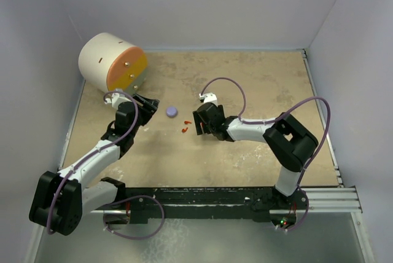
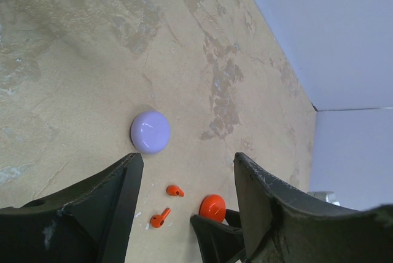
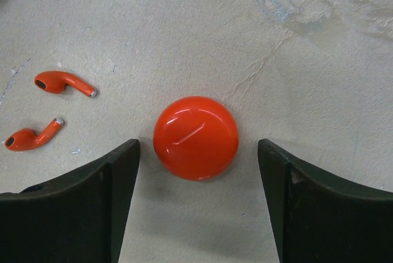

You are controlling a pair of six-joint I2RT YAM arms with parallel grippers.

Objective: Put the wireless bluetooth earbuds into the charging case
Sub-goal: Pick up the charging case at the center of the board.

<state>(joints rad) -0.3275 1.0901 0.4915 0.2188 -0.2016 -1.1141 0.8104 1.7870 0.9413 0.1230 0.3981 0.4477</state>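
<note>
Two red earbuds [image 3: 64, 83] [image 3: 31, 138] lie loose on the table, also seen in the left wrist view [image 2: 175, 191] [image 2: 159, 218] and the top view [image 1: 185, 129]. The closed red-orange round case [image 3: 195, 137] lies just ahead of and between the open fingers of my right gripper [image 3: 198, 149], untouched; it also shows in the left wrist view [image 2: 212, 206]. A closed lavender round case [image 2: 150, 131] [image 1: 171, 112] lies just ahead of my open, empty left gripper [image 2: 187, 161] [image 1: 150, 108]. My right gripper [image 1: 198, 123] hides the red case from above. No grey-lavender earbuds show.
A large white cylinder [image 1: 112, 62] with an orange and yellow face lies on its side at the back left, close behind my left arm. White walls enclose the table on three sides.
</note>
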